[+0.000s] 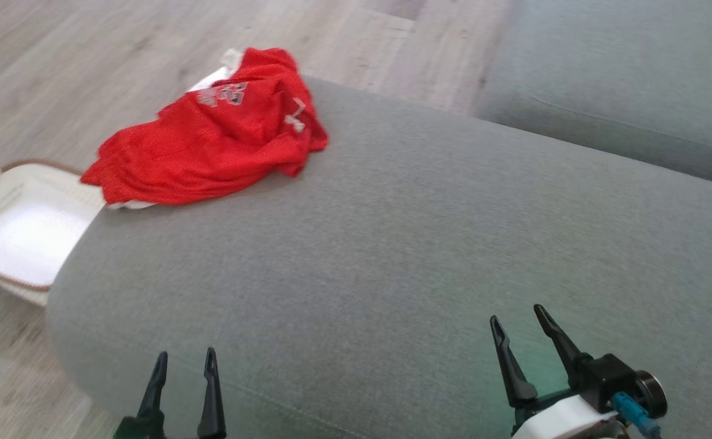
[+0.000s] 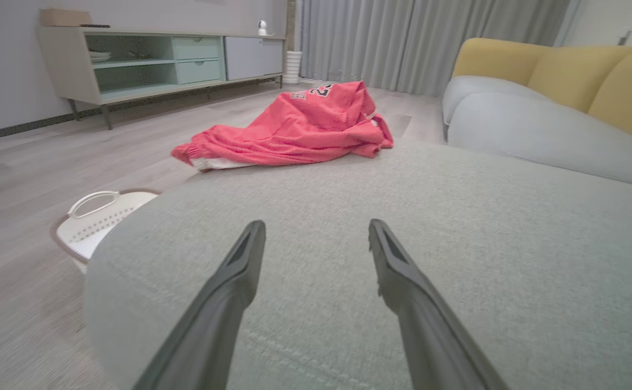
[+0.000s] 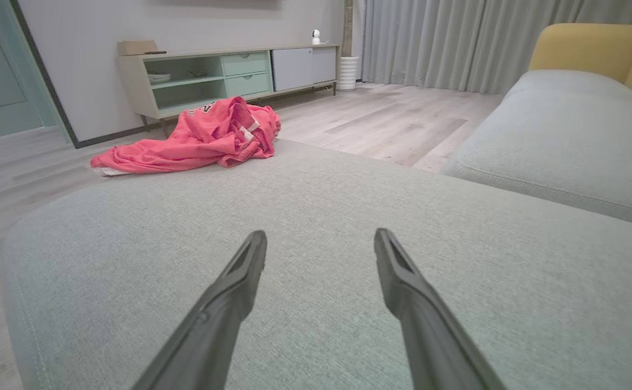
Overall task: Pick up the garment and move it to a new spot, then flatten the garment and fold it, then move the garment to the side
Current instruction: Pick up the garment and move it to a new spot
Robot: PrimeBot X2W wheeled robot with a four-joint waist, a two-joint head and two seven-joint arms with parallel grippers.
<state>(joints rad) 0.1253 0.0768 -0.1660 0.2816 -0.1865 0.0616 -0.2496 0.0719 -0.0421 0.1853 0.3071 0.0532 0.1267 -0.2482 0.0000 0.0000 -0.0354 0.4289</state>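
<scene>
A crumpled red garment [image 1: 209, 134] with white lettering lies at the far left corner of a grey cushion [image 1: 392, 256], partly hanging over its edge. The left wrist view has the garment [image 2: 294, 130] straight ahead, and the right wrist view has the garment [image 3: 196, 138] ahead to the left. My left gripper [image 1: 186, 358] is open over the cushion's near edge, holding nothing. My right gripper [image 1: 517, 316] is open too, low over the cushion at the near right, far from the garment. Both pairs of fingers point toward the far side.
A white laundry basket [image 1: 20, 231] with a brown rim stands on the wood floor at the cushion's left. A grey and yellow sofa [image 2: 538, 108] lies to the right across a strip of floor. A low cabinet [image 3: 213, 76] lines the far wall.
</scene>
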